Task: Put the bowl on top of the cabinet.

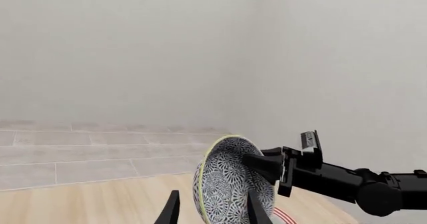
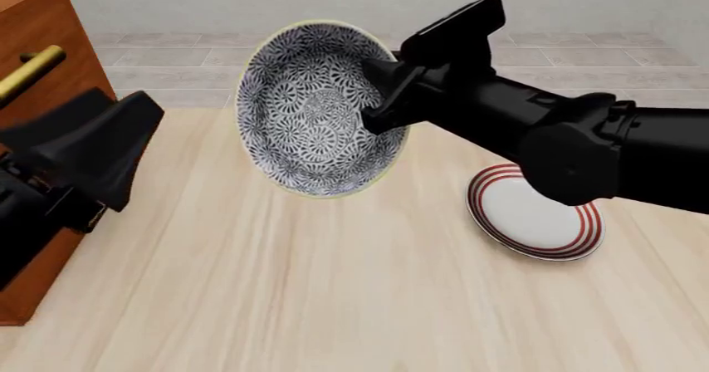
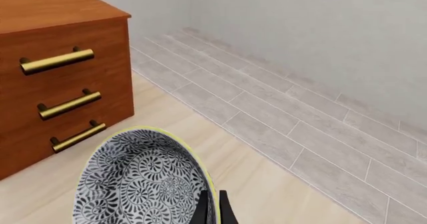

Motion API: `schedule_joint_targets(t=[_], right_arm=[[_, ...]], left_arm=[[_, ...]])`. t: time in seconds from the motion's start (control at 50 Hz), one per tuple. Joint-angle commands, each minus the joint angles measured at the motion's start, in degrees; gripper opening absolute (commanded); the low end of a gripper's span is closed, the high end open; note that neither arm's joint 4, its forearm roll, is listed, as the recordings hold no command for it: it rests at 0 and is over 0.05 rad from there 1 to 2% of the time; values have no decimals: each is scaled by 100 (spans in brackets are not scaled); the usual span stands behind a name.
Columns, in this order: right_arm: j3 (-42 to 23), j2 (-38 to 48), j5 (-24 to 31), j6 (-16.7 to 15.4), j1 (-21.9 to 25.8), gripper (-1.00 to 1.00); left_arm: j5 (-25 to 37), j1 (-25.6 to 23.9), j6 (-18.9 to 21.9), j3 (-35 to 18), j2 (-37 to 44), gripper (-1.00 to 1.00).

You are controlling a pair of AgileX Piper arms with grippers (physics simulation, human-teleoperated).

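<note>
The bowl (image 2: 315, 110), black-and-white floral inside with a pale yellowish rim, hangs tipped on edge above the table. My right gripper (image 2: 374, 98) is shut on its rim, and the right wrist view shows the pinch (image 3: 212, 209) against the bowl (image 3: 143, 179). The reddish-brown cabinet (image 2: 45, 31) with brass handles stands at the far left, its flat top (image 3: 47, 6) bare. My left gripper (image 2: 105, 139) hovers open in front of the cabinet, left of the bowl and apart from it. In the left wrist view the bowl (image 1: 223, 184) shows beyond the left fingers (image 1: 172, 209).
A flat white plate with red rings (image 2: 537, 214) lies on the wooden table (image 2: 332, 305) under the right arm. A grey tiled floor and pale wall lie beyond the table's far edge. The right arm (image 1: 347, 181) crosses the left wrist view.
</note>
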Motion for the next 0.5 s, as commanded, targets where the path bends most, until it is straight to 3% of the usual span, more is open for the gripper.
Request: schedule_joint_targets(t=[0.02, 0.5], right_arm=[[-16, -59, -14, 19, -2, -100], [-36, -203, 47, 35, 22, -100]], left_arm=[[-345, -20, -32, -38, 558, 100], [-982, -19, -187, -66, 1515, 100]])
